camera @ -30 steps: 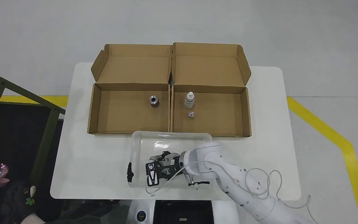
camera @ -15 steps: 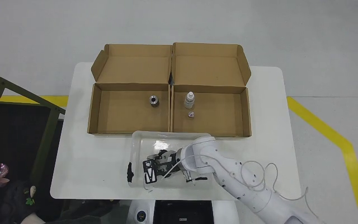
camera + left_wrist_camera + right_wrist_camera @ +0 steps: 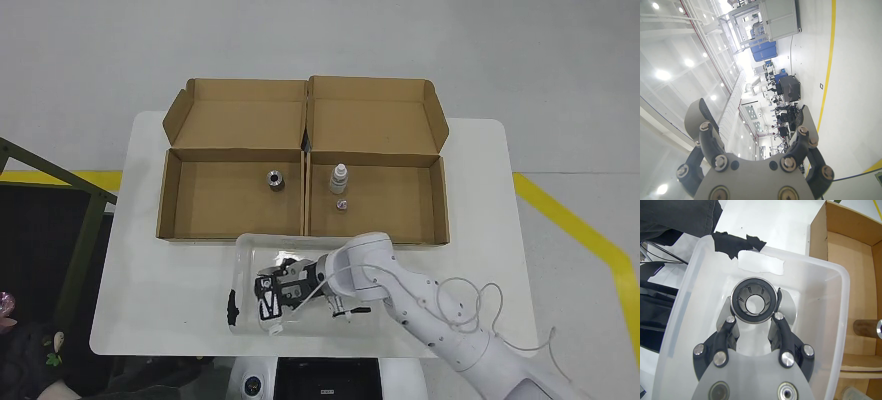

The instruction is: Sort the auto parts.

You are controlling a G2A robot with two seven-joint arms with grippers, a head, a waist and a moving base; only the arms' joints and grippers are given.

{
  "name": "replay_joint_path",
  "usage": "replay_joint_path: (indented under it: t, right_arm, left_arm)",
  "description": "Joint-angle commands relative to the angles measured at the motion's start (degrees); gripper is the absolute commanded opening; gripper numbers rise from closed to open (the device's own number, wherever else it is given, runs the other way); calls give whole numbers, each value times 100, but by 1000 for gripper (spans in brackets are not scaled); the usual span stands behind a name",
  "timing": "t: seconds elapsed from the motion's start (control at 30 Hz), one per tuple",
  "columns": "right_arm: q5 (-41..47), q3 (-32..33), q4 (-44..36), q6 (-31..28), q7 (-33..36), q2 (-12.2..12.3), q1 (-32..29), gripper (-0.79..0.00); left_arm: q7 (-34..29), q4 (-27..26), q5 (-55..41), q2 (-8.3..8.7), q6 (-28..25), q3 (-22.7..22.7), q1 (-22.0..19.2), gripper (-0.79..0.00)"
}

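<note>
My right gripper (image 3: pixel 753 306) is shut on a dark metal bearing sleeve (image 3: pixel 753 289), a hollow ring with ribs inside, and holds it just above the floor of the clear plastic bin (image 3: pixel 845 279). From above, the right gripper (image 3: pixel 270 297) sits in the left half of that bin (image 3: pixel 243 250) at the table's front. My left gripper (image 3: pixel 753 109) points about level, out across the hall, open, with nothing between its fingers.
Two open cardboard boxes stand behind the bin. The left box (image 3: pixel 185 205) holds a metal cylinder (image 3: pixel 274 179); the right box (image 3: pixel 420 205) holds a white bottle (image 3: pixel 340 178) and a small part (image 3: pixel 342 204). Torn black tape (image 3: pixel 734 244) sticks to the bin's rim.
The right gripper, with the sleeve in it, has shifted a little toward the boxes inside the bin. The parts in the boxes have not moved.
</note>
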Motion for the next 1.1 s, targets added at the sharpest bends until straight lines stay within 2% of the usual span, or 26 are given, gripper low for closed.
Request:
replay_joint_path:
  t: [0.0, 0.63, 1.07]
  right_arm:
    - [15, 59, -65, -14, -12, 22, -9, -785]
    - [223, 650, -731, -22, -286, 204, 19, -785]
    - [451, 766, -586, 141, -612, 200, 341, -785]
  left_arm:
    - [0, 0, 0, 0, 0, 0, 0, 0]
    - [0, 0, 0, 0, 0, 0, 0, 0]
    - [0, 0, 0, 0, 0, 0, 0, 0]
